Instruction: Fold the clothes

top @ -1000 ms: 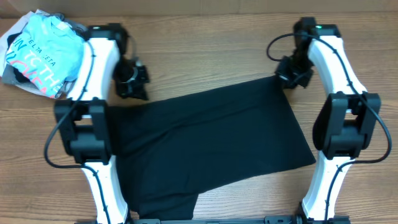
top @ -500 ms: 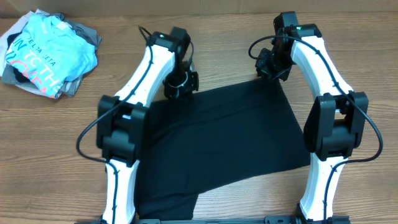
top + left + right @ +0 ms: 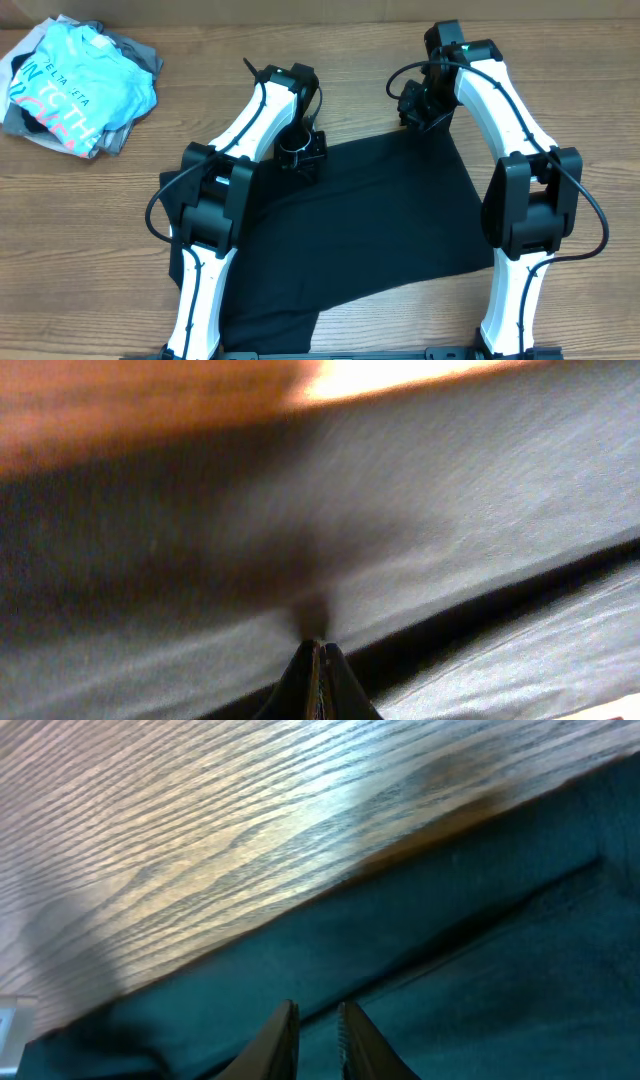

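Observation:
The clothes, a black T-shirt [image 3: 380, 220], lie spread flat across the middle of the table. My left gripper [image 3: 302, 158] hangs over the shirt's far edge. In the left wrist view it [image 3: 319, 646] is shut, its tips pressed together with nothing seen between them, just above the black cloth [image 3: 450, 490] and a dark fold line. My right gripper [image 3: 415, 108] is at the shirt's far right corner. Its fingers [image 3: 318, 1010] stand a narrow gap apart above the cloth [image 3: 480, 920], near a seam, with bare wood beyond.
A heap of other garments lies at the far left corner: a light blue T-shirt with lettering [image 3: 70, 85] on top of grey ones [image 3: 135, 50]. Both white arms reach in from the near edge over the wooden table [image 3: 90, 220].
My left arm swung right from the shirt's far left corner to over its far edge. My right gripper shifted left and slightly away, and its fingers parted a little.

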`<state>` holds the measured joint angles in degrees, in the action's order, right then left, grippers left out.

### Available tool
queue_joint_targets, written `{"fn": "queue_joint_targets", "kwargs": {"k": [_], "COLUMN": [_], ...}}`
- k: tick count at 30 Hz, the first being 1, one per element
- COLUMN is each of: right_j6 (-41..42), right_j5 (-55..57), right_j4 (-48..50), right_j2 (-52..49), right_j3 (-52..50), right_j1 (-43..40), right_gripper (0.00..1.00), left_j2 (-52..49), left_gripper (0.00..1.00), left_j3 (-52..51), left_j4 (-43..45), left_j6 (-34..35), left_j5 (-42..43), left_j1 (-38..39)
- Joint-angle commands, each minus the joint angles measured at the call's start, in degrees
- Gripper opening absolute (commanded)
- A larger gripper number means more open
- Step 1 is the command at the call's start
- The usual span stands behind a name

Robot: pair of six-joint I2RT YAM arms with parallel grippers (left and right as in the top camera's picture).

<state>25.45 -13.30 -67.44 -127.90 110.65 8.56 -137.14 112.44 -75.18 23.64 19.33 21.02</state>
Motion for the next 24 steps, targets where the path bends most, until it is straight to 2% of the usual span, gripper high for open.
{"fn": "queue_joint_targets", "kwargs": {"k": [1, 6, 9, 11, 14, 21, 23, 24], "right_j6": [0.02, 0.04, 0.02, 0.26, 0.24, 0.24, 0.24, 0.22], "right_j5": [-0.28, -0.31, -0.26, -0.37, -0.79, -0.79, -1.4, -2.21], "right_j4": [1.27, 3.63, 3.5, 3.28, 3.04, 1.75, 0.94, 0.74], "right_j2": [-0.5, -0.5, -0.5, -0.48, -0.48, -0.37, -0.37, -0.37], "right_j3": [-2.86, -7.45, -8.39, -8.33, -8.26, -7.58, -6.62, -6.19], "right_j1": [0.02, 0.02, 0.0, 0.0, 0.0, 0.0, 0.0, 0.0], "right_gripper": [0.18, 0.17, 0.06, 0.05, 0.08, 0.08, 0.13, 0.19], "left_j2": [-1.33, -1.33, -1.33, -1.33, -1.33, -1.33, -1.33, -1.33], "left_gripper": [0.04, 0.04, 0.04, 0.04, 0.04, 0.04, 0.04, 0.04], "left_j3": [0.07, 0.04, 0.04, 0.04, 0.04, 0.04, 0.04, 0.04], "left_j4": [-2.23, -5.73, -7.15, -8.17, -9.22, -10.58, -10.75, -10.73], "left_j6": [0.07, -2.47, -3.39, -4.42, -5.53, -6.97, -6.97, -6.97], "left_j5": [0.26, 1.09, 1.2, 2.29, 3.21, 2.99, 3.02, 2.97], "left_j1": [1.03, 2.23, 2.99, 3.78, 4.92, 6.4, 6.45, 6.45]}}
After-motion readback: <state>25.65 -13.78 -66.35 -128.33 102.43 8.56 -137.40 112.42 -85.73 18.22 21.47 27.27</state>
